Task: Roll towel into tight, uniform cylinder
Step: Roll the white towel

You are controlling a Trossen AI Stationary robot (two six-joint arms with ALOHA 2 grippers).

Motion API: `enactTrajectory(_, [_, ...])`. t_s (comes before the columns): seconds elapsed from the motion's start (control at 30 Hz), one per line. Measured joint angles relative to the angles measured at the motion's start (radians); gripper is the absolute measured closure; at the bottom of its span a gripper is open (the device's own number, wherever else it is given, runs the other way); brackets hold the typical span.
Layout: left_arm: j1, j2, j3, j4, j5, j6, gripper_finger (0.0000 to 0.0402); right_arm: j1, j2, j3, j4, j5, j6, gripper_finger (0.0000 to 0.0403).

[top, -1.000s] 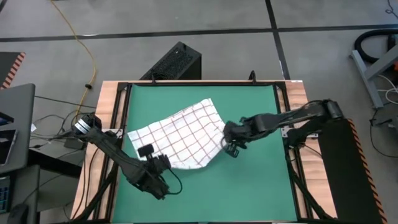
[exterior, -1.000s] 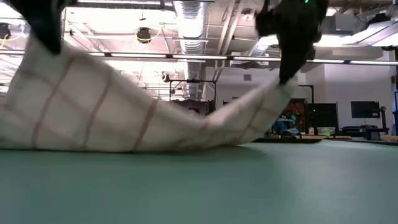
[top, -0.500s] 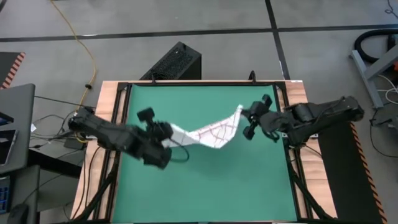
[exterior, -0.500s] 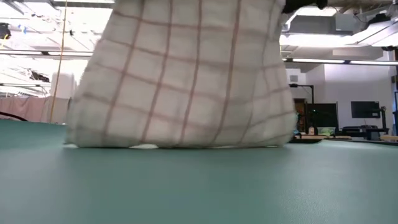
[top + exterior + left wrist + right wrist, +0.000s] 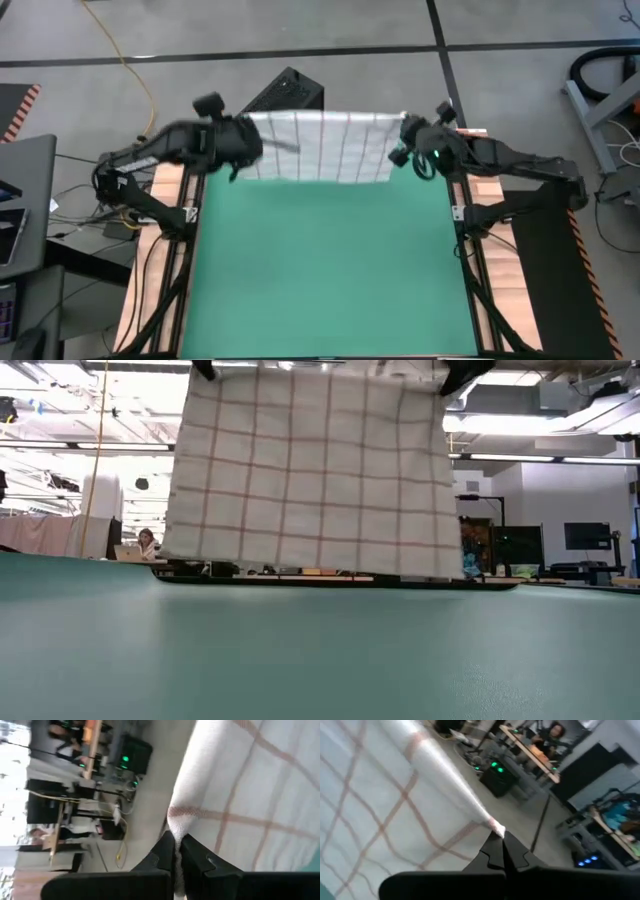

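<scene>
Holding the towel (image 5: 318, 146) up by its 2 top corners, you have it spread flat above the far edge of the green mat (image 5: 325, 270).

Your left gripper (image 5: 243, 143) is clamped tight on one upper corner and your right gripper (image 5: 404, 141) on the other, fingers pressed together with cloth pinched between them. From table height, the towel (image 5: 312, 472) hangs like a curtain, its checked grid smooth and its lower edge just clear of the mat (image 5: 320, 650).
</scene>
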Motion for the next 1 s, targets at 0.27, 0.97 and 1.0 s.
enactTrajectory(0.27, [0.291, 0.000, -0.001, 0.314, 0.268, 0.380, 0.0401, -0.167, 0.057, 0.001, 0.210, -0.076, -0.201, 0.0402])
enactTrajectory(0.97, [-0.031, -0.007, -0.576, 0.254, 0.657, -0.035, 0.0401, 0.294, 0.088, -0.027, -0.544, -0.354, 0.664, 0.0402])
enactTrajectory(1.0, [-0.067, -0.006, -0.602, 0.269, 0.678, -0.075, 0.0401, 0.334, 0.089, -0.043, -0.543, -0.376, 0.711, 0.0402])
